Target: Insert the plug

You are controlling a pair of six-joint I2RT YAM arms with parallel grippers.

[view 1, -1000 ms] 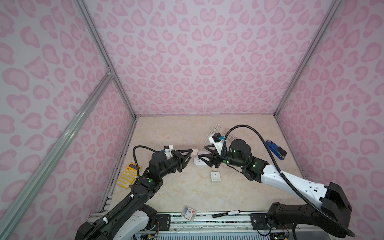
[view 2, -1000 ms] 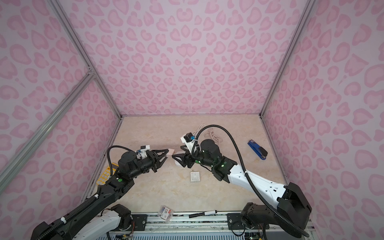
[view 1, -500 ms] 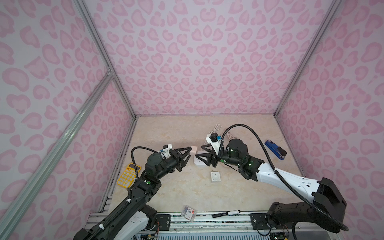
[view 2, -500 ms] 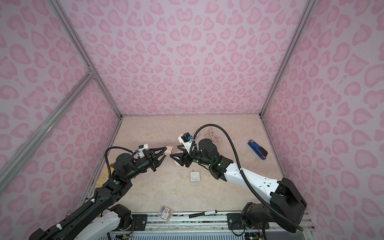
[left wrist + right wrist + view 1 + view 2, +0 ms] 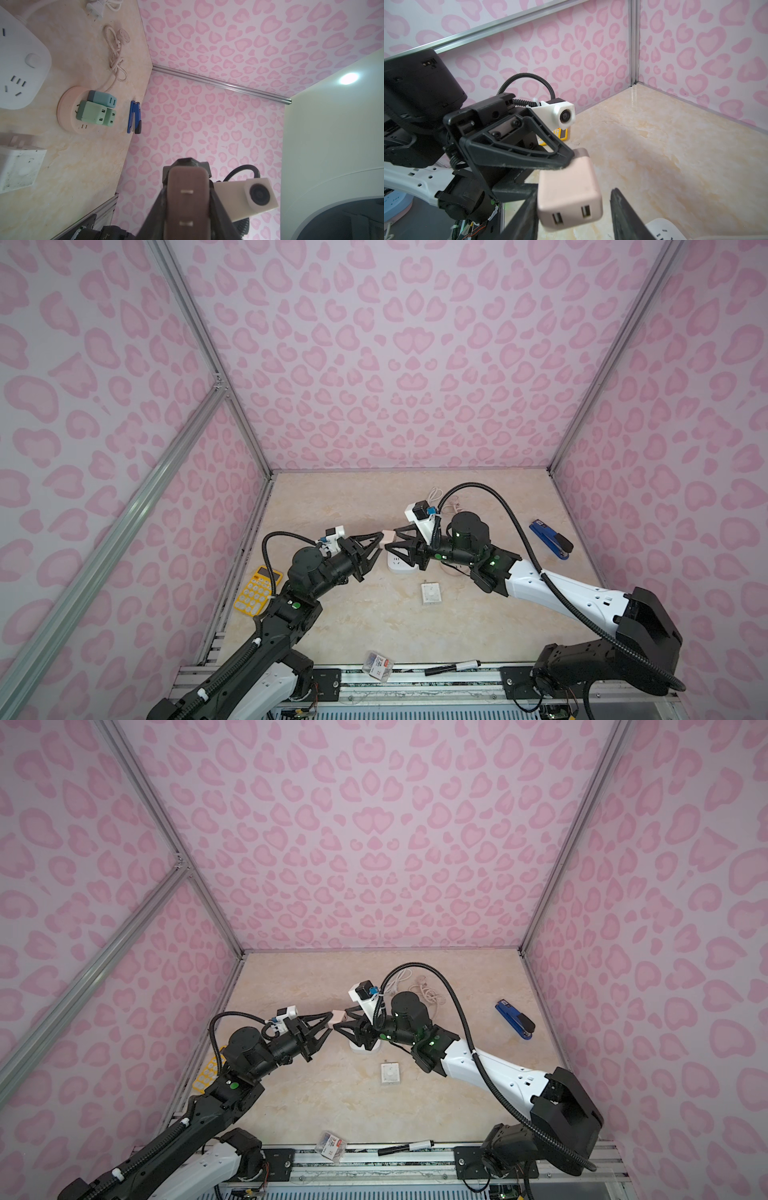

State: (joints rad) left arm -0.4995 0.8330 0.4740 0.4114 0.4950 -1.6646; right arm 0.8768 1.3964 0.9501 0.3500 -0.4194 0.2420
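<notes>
One pink plug hangs in the air above the desk, at the middle of both top views, clear of every socket. The left pincer is pressed together on its pronged end. The right wrist view shows its other face with two USB ports. The right pincer meets it from 3 o'clock, spread around the ported end. One finger lies against the plug's side and the other stands apart from it.

Just at 5 o'clock, partly under the right pincer, lies one white power strip. Further toward 5 o'clock lies one square white wall plate. The right arm hides the desk at 3 o'clock in both top views. The left wrist view shows there one round pink socket base carrying three green adapters, between the power strip and one blue stapler, which lies far out at 3 o'clock. Two loose cords, one white and one beige, lie at 1 o'clock. One yellow calculator sits at 8 o'clock beside the left arm. At 6 o'clock, on the front rail, lie one small box and one black marker.
</notes>
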